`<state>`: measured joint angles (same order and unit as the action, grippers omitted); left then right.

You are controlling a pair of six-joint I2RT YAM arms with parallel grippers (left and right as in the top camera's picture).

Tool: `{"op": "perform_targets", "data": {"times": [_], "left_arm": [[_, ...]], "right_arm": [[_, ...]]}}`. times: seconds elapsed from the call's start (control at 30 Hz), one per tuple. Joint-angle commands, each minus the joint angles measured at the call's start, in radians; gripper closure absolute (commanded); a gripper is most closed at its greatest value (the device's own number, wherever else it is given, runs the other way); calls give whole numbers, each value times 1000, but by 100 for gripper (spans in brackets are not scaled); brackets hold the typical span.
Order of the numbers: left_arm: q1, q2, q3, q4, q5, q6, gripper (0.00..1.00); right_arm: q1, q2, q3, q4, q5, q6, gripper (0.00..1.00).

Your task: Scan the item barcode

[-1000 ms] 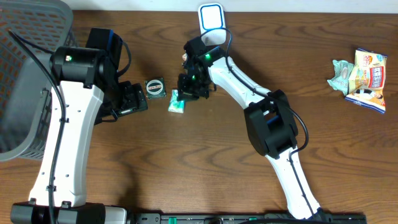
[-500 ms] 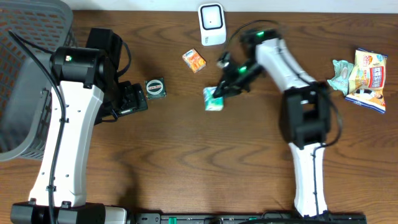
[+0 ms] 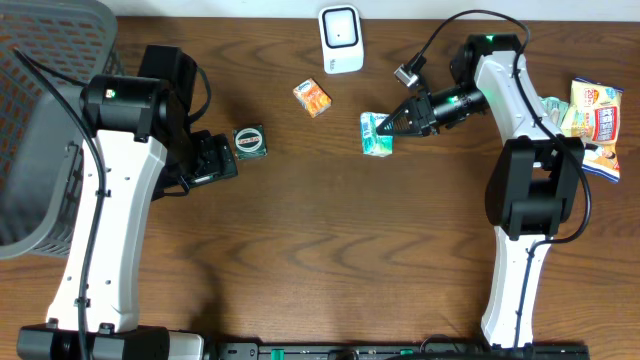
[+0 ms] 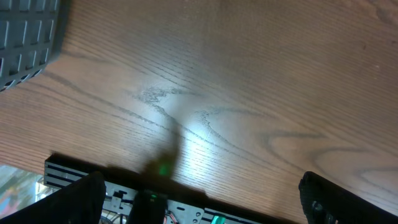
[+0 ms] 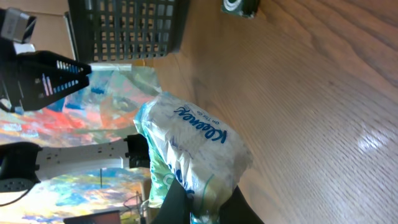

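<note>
The right gripper (image 3: 396, 124), clamped on the tissue pack (image 3: 376, 135), is carrying it rightward, the pack now sitting below and right of the scanner (image 3: 341, 38). The left gripper (image 3: 214, 160) is staying put, jaws apart.

Brown wooden table (image 4: 249, 93): smooth, strongly grained, shines softly where light falls. Grey plastic lattice basket (image 3: 40, 120) at the left edge: matt. White-and-green tissue pack in thin plastic film (image 5: 193, 149): glossy, crinkled. White plastic scanner box (image 3: 341, 38) at the far edge: smooth, glossy. Colourful foil-like snack bags (image 3: 590, 125) at the right edge: shiny, wrinkled.
</note>
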<state>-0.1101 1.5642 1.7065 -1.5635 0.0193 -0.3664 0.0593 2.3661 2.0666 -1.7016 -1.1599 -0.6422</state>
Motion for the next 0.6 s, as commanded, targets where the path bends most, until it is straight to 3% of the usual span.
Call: {"op": "perform_targets", "data": {"times": [0.0, 0.4, 0.57], "left_arm": [[2, 4, -1, -3, -13, -2, 3], [2, 4, -1, -3, -13, -2, 2], [2, 4, -1, -3, -13, -2, 3]], "right_arm": [[2, -27, 0, 0, -59, -58, 99], [0, -253, 0, 0, -88, -34, 99], [0, -367, 0, 3, -89, -99, 99]]}}
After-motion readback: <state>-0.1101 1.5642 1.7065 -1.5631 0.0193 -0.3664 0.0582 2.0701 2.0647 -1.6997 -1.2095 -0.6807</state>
